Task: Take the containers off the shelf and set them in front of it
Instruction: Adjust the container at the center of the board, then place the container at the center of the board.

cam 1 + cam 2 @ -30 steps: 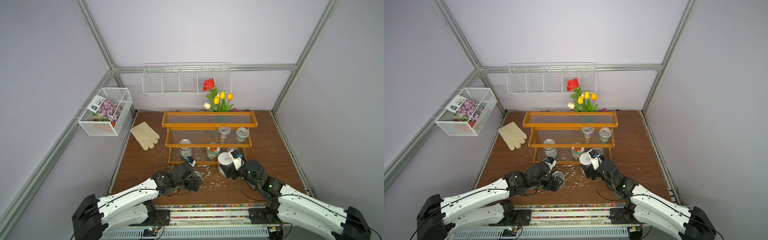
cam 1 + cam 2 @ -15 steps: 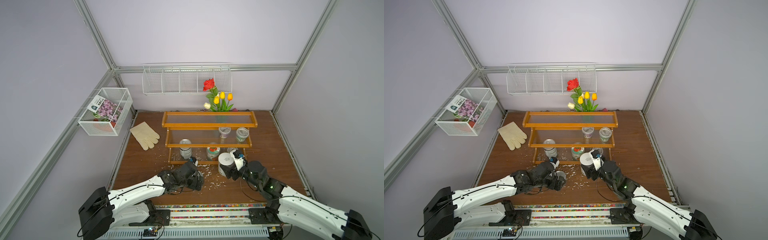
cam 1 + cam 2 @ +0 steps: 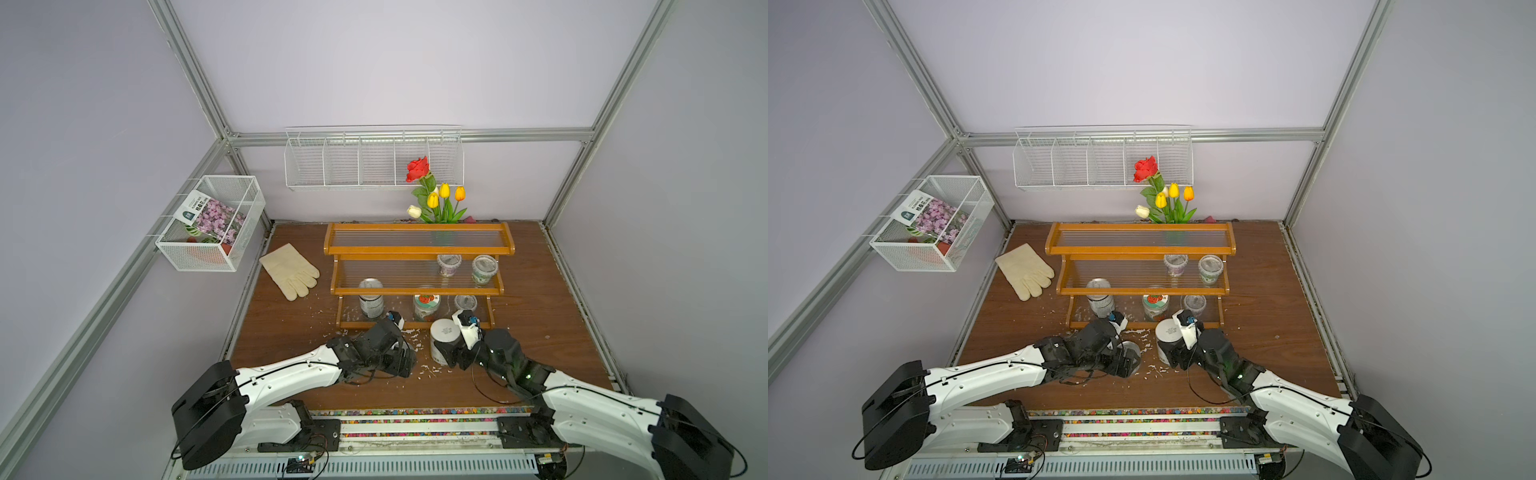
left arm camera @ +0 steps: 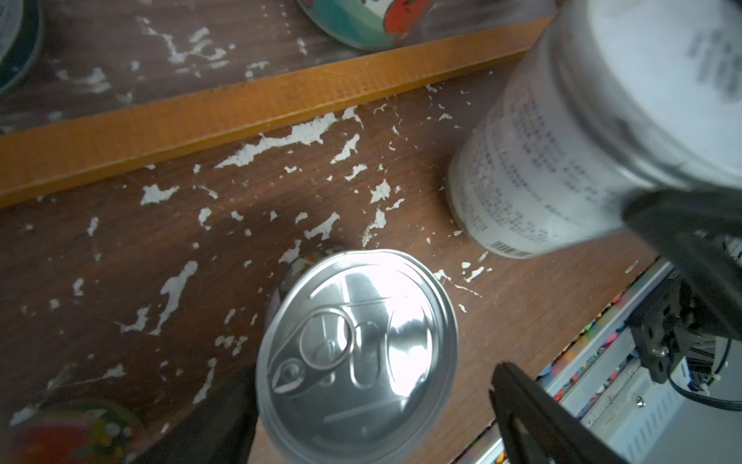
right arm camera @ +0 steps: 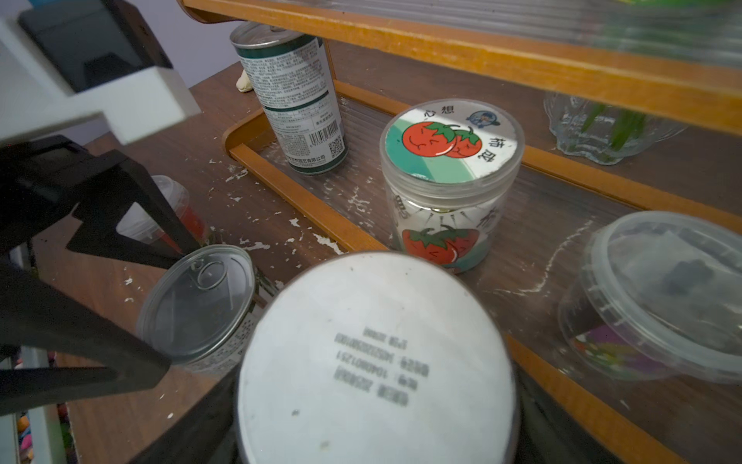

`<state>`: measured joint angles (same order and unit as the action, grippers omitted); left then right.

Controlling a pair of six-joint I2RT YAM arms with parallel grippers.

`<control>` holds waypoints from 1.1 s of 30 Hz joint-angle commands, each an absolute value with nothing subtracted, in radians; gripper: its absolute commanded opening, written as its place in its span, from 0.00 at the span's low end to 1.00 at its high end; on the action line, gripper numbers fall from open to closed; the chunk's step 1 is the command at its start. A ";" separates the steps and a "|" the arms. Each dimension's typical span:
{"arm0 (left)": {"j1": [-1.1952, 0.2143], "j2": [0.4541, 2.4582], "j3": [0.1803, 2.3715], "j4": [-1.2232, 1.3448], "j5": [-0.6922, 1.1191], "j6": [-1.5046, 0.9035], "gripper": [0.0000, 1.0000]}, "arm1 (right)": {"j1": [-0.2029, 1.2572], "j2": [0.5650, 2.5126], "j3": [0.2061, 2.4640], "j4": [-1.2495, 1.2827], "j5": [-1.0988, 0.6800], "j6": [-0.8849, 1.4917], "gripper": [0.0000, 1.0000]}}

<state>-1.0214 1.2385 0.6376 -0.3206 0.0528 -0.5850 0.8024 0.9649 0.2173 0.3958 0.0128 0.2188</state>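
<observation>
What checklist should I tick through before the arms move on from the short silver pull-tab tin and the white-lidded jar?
1. Short silver pull-tab tin upright on the brown wooden table, in front of the orange-brown stepped wooden shelf: ok.
2. Left gripper open around that tin: ok; a gap shows beside one of its fingers.
3. White-lidded jar base down on the table: not ok; it is still being lowered.
4. Right gripper off the jar: not ok; its fingers sit against both sides.
5. Shelf emptied: not ok; a tall silver tin, a red-fruit-lidded jar and one clear lidded plastic cup stand on the bottom tier, two more cups on the middle tier.
</observation>
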 commanded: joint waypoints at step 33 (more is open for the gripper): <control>-0.901 1.107 0.779 -0.512 -0.032 -0.400 0.97 | 0.904 0.827 0.152 0.260 0.137 0.097 0.99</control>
